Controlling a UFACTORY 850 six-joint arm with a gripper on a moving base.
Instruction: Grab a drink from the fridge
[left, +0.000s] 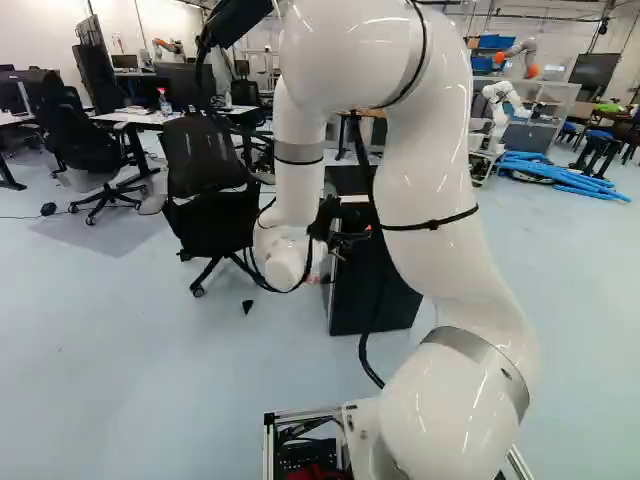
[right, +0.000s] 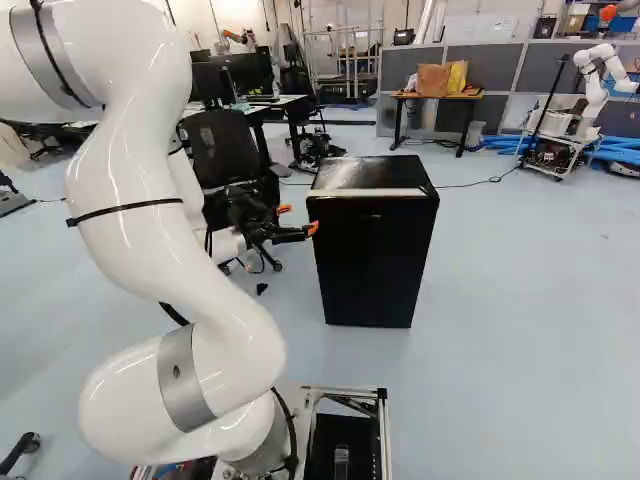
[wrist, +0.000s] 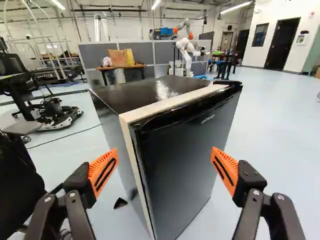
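A fridge (right: 370, 260) stands on the floor (right: 520, 330), right of a chair (right: 218, 148) in the right base view, bags (right: 433, 79) on a surface (right: 408, 96) behind it, another robot (right: 592, 90) farther right.

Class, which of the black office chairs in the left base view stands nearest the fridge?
The chair just left of the fridge in that view; the other chairs stand farther left or farther back.
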